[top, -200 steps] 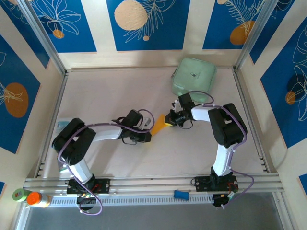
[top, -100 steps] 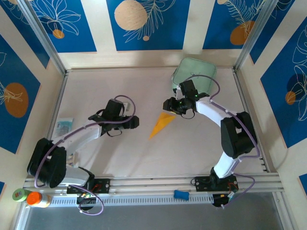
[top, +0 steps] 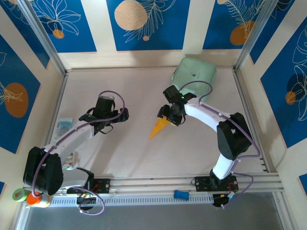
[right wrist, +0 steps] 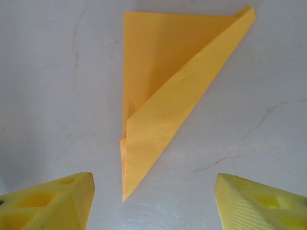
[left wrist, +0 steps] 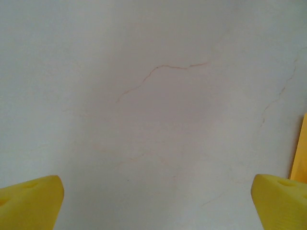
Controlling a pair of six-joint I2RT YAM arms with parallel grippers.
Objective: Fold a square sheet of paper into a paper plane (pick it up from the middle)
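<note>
Top external: looks down from high above the near edge, over the whole tabletop (top: pixel 120 81). Both wrist views: face straight down, very near it. Shared by top and right wrist: the paper plane (right wrist: pixel 163 91).

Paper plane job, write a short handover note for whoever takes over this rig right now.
Left gripper: open, empty, over bare table left of the plane.
Right gripper: open above the plane, fingers apart, not gripping it.
Paper plane: folded pointed dart, lying flat mid-table, near the green case.
Done: part of the folding.
Left: close the right gripper on the paper and go on folding.
</note>
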